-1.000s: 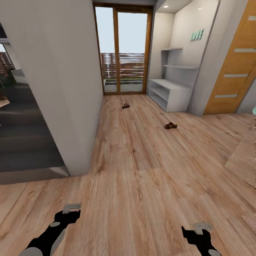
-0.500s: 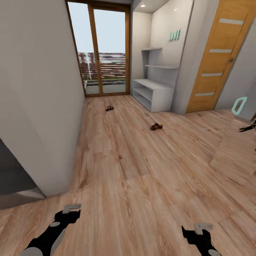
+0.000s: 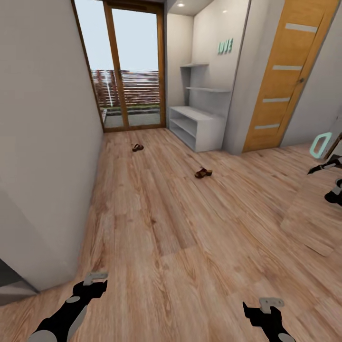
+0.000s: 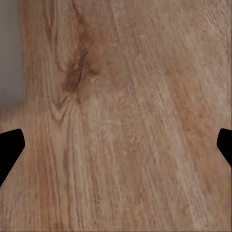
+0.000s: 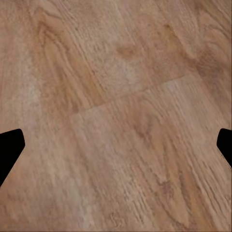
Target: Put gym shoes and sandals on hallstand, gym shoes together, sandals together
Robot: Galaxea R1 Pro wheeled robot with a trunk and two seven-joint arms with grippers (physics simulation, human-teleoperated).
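Both tools are held low over the corridor floor (image 3: pixel 180 228), the left tool (image 4: pixel 116 145) and the right tool (image 5: pixel 116 145) each with fingers spread wide and nothing between them. Well ahead of the right tool the nearer sandal (image 3: pixel 203 173) is seen lying flat, its long axis set across the corridor; which end is the toe cannot be told. Farther on, ahead of the left tool, the second sandal (image 3: pixel 137 147) lies near the glass door (image 3: pixel 130 71). The hallstand (image 3: pixel 197 127) stands beyond, to the right. The sandals are judged light, flat and fairly stiff; a grip across the sole edges or the strap is advised.
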